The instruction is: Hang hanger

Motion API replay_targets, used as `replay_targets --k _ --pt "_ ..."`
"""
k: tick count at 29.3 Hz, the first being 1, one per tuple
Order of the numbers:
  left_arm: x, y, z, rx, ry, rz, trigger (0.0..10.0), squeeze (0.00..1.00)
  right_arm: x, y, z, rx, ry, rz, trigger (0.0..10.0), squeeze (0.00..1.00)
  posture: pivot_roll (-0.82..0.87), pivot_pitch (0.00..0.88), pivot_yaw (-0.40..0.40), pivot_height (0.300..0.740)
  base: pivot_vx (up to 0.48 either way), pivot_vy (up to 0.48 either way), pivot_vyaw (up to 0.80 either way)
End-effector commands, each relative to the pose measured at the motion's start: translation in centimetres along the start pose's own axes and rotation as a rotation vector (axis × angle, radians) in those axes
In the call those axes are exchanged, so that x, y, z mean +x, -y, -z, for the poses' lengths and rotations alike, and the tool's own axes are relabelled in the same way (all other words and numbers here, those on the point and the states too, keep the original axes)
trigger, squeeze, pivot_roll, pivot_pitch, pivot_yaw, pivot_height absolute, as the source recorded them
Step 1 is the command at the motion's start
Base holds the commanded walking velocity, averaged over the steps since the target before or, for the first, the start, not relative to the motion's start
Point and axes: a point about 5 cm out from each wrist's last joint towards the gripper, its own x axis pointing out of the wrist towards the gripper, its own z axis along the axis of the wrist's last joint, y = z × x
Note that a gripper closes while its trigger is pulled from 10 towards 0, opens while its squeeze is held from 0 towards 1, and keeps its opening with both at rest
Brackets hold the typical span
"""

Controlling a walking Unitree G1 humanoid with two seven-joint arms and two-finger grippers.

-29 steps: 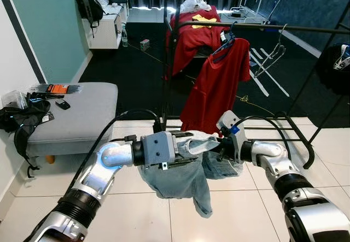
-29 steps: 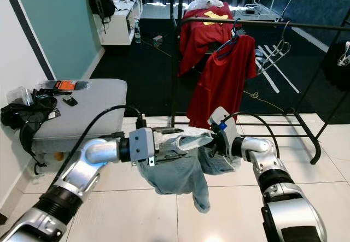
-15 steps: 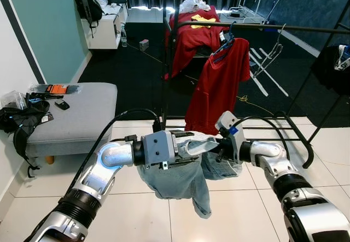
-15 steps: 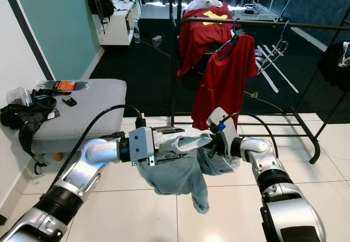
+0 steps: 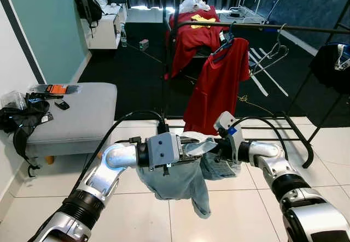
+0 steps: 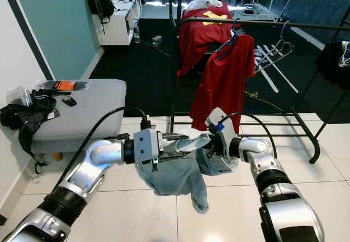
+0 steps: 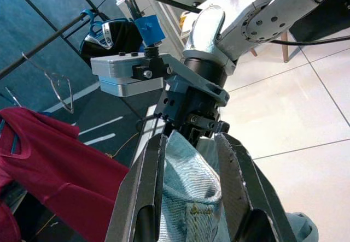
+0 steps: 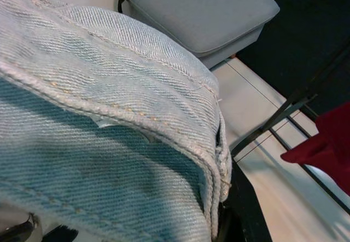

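We are holding a pair of light blue jeans (image 5: 183, 179) over the white tile floor (image 5: 235, 214). Our left gripper (image 7: 188, 193) has its fingers open around the denim waistband. Our right gripper (image 5: 217, 150) is gripping the same waistband, though we cannot tell its opening. An empty wire hanger (image 5: 270, 53) is hanging on the clothes rail (image 5: 306, 29) at two o'clock, beside the red shirt (image 5: 219, 86).

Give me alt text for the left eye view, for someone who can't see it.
Two silver robot arms hold a pair of light blue jeans between them above a white tiled floor, the left gripper open around the denim and the right gripper clamped on it. Behind stands a black clothes rail with a red shirt on a hanger, and a grey ottoman at the left.
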Motion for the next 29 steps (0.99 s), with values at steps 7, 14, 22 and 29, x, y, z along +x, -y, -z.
replay_targets --k 7,14,22,29 --pt "-0.07 0.43 0.41 -0.015 -0.021 0.03 10.0 0.15 0.22 0.36 -1.06 -0.011 0.035 0.008 0.0 0.0 -0.02 0.035 -0.047 0.74 0.0 0.0 0.0" --pt "-0.48 1.03 0.99 0.043 -0.075 0.076 10.0 0.48 0.22 0.45 -1.21 -0.006 0.044 0.015 0.0 0.0 -0.02 0.038 -0.046 0.74 0.0 0.0 0.0" --pt "-0.12 0.91 1.28 0.082 -0.088 0.029 10.0 0.0 0.39 0.31 -1.3 -0.005 0.051 0.006 0.0 0.0 -0.03 0.04 -0.045 0.74 0.0 0.0 0.0" --pt "-0.02 0.73 1.32 0.067 -0.083 0.008 10.0 0.0 0.41 0.26 -1.3 -0.004 0.053 0.003 0.0 0.0 -0.03 0.041 -0.045 0.74 0.0 0.0 0.0"
